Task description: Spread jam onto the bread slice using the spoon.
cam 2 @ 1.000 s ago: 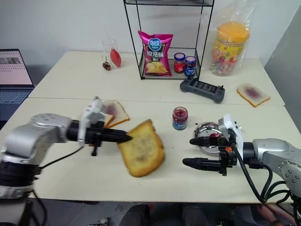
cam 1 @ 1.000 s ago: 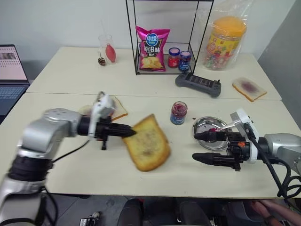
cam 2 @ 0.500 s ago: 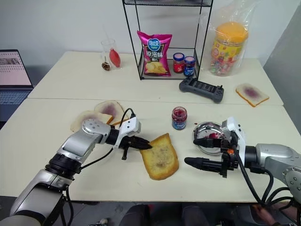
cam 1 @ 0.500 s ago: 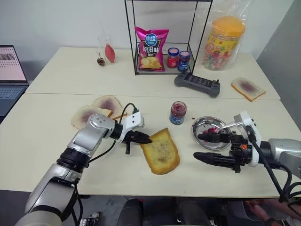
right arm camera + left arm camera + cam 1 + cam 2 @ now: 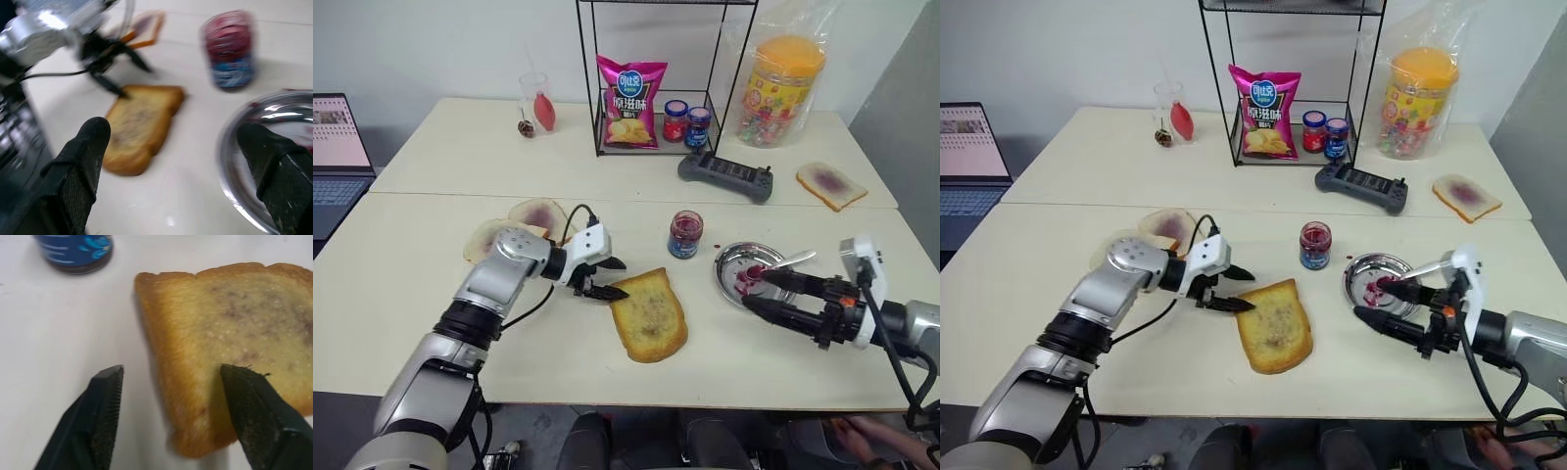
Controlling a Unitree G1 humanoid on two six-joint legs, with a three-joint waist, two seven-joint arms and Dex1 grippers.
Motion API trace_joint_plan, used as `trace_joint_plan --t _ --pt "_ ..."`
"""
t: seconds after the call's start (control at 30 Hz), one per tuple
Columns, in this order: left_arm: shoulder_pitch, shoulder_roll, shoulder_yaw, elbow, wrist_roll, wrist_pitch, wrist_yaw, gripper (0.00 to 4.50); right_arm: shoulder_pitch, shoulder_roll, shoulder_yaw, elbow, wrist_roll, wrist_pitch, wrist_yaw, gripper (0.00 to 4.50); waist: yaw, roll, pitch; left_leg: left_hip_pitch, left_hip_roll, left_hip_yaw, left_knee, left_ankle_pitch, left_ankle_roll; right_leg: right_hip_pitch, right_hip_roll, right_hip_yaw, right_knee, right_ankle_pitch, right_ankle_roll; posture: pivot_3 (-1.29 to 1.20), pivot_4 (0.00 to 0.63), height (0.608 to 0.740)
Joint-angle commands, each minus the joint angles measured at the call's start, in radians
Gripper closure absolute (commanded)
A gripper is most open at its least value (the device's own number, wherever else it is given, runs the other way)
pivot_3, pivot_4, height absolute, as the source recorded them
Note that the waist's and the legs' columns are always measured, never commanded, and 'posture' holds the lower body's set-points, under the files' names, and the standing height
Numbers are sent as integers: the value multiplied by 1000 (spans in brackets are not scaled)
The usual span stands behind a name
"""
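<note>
Left wrist view: left gripper [image 5: 168, 406] agape, straddling bread slice [image 5: 234, 342] corner

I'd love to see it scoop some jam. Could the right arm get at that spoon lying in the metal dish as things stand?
Probably yes. The right gripper hangs open right beside the metal dish, and the spoon lies across the dish's right edge with its handle sticking out. Nothing stands between them.

A lab or office room set up for robot trials: two plain cream tables [image 5: 431, 245] pushed together against a bare white wall, an open laptop [image 5: 335, 147] at one end, a handheld controller [image 5: 725, 176] near the far edge.
</note>
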Motion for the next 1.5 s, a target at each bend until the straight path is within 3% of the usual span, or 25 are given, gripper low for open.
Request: trace_joint_plan --t 0.03,0.13,0.43,0.7,1.03,1.5 --pt "-2 24 61 -146 -60 25 -24 178 -18 69 -89 81 8 -32 -123 0 1 0 0 0 0 0 0 0 0 0 0 0 0 0 0 0 150 740" --pt "1 20 94 -255 -112 62 -19 71 -38 118 -119 163 24 -23 -185 0 2 0 0 -1 0 0 2 0 0 0 0 0 0 0 0 0 150 740" --pt "76 -115 120 -484 -190 147 168 71 -226 259 -163 555 79 -1 -341 0 -10 1 0 0 0 2 5 0 0 2 0 3 0 3 3 0 150 740" --pt "110 -127 114 -555 -196 197 215 71 -384 288 -132 790 2 -43 -313 0 -16 2 0 0 -1 2 6 0 0 2 0 4 0 4 4 0 150 740" --pt "150 -85 140 -611 -208 237 246 71 -462 325 -109 872 -59 -61 -271 0 -22 3 0 0 0 2 6 0 0 1 1 3 0 4 4 0 150 740" --pt "152 -76 134 -607 -216 234 262 0 -506 348 -118 928 -100 -79 -244 2868 -24 3 0 0 0 3 6 0 0 2 1 4 0 4 4 0 150 740"
